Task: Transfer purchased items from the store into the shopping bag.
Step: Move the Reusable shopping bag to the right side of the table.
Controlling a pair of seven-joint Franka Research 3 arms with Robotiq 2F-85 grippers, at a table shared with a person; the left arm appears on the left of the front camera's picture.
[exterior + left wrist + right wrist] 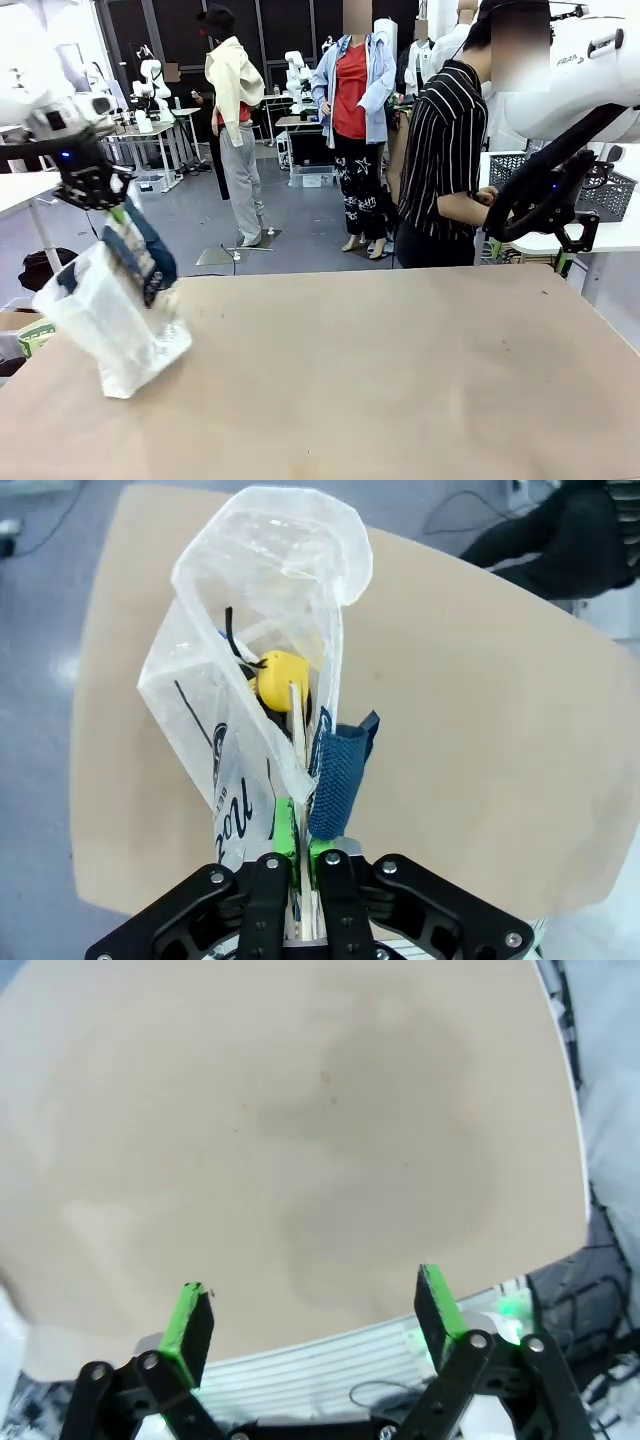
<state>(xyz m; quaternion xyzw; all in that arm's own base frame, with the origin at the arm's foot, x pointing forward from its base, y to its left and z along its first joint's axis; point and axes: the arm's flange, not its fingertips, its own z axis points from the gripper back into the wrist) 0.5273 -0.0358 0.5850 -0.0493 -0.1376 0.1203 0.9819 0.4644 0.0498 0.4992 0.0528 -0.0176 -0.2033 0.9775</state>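
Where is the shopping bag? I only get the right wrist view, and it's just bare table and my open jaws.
Observer: The shopping bag is at the left end of the table, hanging tilted from the left gripper.
Operator: Is anything inside it?
Observer: Yes. The left wrist view looks down into it, and a yellow tape measure sits inside.
Operator: How is it being held?
Observer: The left jaws are shut on the bag's top edge, right beside its navy handle.
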